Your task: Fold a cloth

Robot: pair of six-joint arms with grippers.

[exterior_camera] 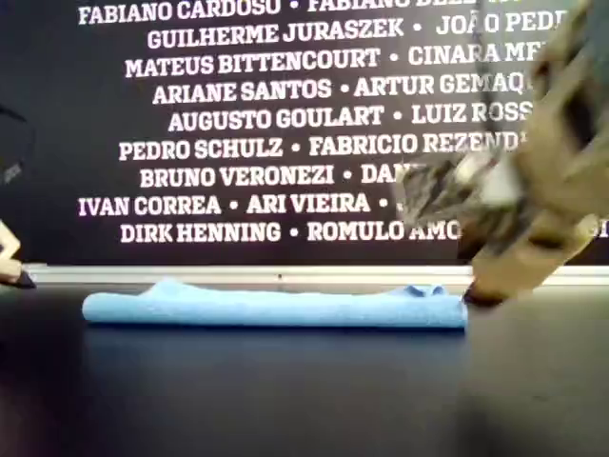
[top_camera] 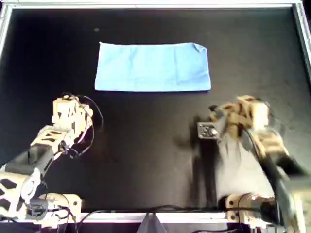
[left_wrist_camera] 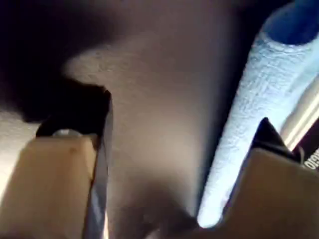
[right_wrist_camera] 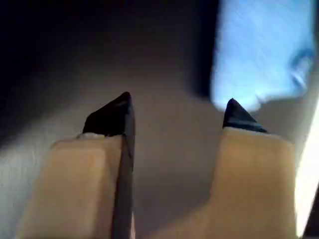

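The light-blue cloth [top_camera: 153,67] lies flat on the black table as a wide folded rectangle, with a small curl at its far right corner in the overhead view. It also shows in the exterior view [exterior_camera: 276,309], the first wrist view [left_wrist_camera: 264,74] and the second wrist view [right_wrist_camera: 259,50]. My first gripper [top_camera: 68,103] [left_wrist_camera: 184,114] is open and empty, low on the table just off the cloth's near left corner. My second gripper [top_camera: 210,119] [right_wrist_camera: 178,102] is open and empty, motion-blurred, off the cloth's near right corner. The cloth touches neither gripper.
A metal frame [top_camera: 303,48] rims the black table. A dark back wall with white printed names [exterior_camera: 257,114] stands behind the cloth. Loose cables [top_camera: 90,128] hang off the first arm. Both arm bases sit at the table's near edge.
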